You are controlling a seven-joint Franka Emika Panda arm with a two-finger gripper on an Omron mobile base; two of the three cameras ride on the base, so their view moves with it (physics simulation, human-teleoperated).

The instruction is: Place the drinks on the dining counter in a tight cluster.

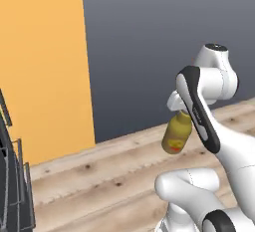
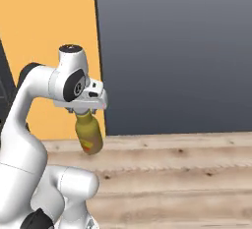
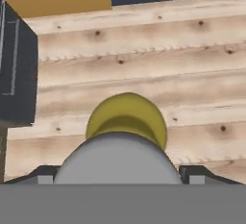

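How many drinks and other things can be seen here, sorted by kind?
Yellow juice bottle, hanging tilted from the gripper above the wooden floor: 1
Dark wire rack at the left edge: 1
Orange wall panel: 1
Grey wall panel: 1
Total: 4 things, just 1 of them a drink.

The white arm is folded high, its elbow bent sharply and the hand hanging down from the wrist. In the left base view the forearm climbs toward 12 o'clock from the lower right and the hand drops toward 7 o'clock. The gripper (image 2: pixel 84 113) points downward, its fingers (image 3: pixel 194 172) closed around the neck of the yellow juice bottle (image 1: pixel 176 135), which hangs slightly tilted beneath the hand, lifted in the air.
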